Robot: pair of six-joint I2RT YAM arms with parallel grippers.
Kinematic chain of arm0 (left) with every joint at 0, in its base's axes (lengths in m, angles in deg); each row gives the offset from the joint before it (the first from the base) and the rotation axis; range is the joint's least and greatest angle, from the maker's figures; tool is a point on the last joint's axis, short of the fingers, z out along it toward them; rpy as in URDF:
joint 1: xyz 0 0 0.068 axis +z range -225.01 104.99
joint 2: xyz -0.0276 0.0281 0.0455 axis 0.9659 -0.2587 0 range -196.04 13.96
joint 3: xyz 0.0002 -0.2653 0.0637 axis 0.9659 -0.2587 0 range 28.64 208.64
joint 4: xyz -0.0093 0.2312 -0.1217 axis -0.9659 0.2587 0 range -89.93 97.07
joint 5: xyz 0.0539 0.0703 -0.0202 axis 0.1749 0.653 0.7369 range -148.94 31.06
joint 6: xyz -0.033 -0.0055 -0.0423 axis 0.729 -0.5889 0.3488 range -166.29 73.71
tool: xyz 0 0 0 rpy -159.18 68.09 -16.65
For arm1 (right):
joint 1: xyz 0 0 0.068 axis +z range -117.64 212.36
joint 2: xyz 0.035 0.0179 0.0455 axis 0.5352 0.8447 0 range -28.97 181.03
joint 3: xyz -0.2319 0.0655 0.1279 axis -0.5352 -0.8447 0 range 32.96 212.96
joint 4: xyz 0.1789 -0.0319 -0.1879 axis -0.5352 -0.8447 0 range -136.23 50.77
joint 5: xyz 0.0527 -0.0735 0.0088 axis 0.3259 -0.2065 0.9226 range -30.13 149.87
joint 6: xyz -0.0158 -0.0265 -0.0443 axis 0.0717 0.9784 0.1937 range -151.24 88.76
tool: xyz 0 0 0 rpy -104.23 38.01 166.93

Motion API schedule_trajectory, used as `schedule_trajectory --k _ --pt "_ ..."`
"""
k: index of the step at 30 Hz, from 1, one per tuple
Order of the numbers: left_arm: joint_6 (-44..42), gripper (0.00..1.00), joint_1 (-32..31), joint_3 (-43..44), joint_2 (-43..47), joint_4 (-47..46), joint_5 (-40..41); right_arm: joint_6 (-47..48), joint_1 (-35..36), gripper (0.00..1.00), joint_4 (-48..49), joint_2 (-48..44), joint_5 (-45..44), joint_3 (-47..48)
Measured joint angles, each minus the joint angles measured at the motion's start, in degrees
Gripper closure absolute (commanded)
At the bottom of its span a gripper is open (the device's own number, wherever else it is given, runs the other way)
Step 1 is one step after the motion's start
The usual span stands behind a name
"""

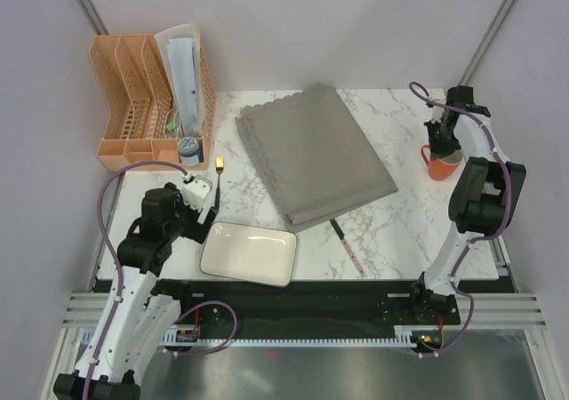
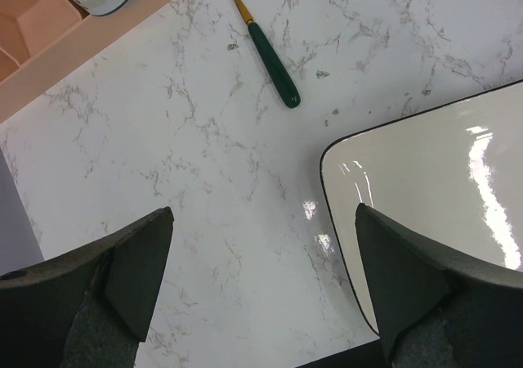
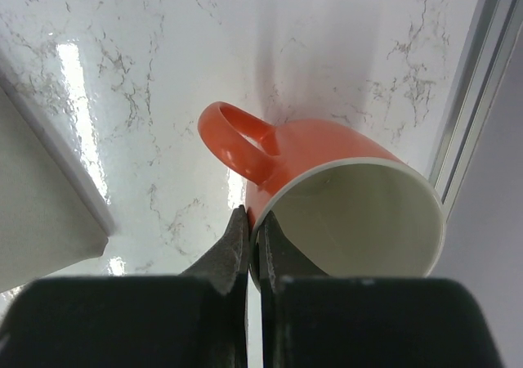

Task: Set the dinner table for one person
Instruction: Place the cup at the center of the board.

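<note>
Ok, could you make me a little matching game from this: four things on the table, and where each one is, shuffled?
Things:
1. orange mug
2. white rectangular plate
3. grey placemat
4. green-handled gold utensil

Places:
A. lying askew in the middle of the marble table
B. beside the peach desk organizer
C. far right, rim pinched by the right gripper
D. near edge, next to the open left gripper

Pairs: 1-C, 2-D, 3-A, 4-B.
</note>
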Motion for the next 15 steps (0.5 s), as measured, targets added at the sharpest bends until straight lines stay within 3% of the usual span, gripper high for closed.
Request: schedule_trajectory --k 1,2,4,8,15 --pt "-0.04 0.00 0.00 -0.02 0.02 0.02 0.00 0.07 -0.02 0.79 0.07 0.00 0.07 0.00" --pt "-0.07 0.00 0.00 -0.04 0.02 0.02 0.00 0.20 -0.04 0.60 0.15 0.00 0.35 -0.07" --pt "-0.17 0.00 0.00 -0.07 0.00 0.02 0.00 0.63 -0.11 0.50 0.90 -0.07 0.59 -0.68" --pt "-0.26 0.00 0.00 -0.09 -0.11 0.02 -0.04 1.73 -0.26 0.42 2.32 -1.99 1.51 -3.87" --pt "-0.28 0.00 0.00 -0.28 -0.24 0.02 -0.09 1.92 -0.33 0.40 0.87 -13.55 3.61 -4.28"
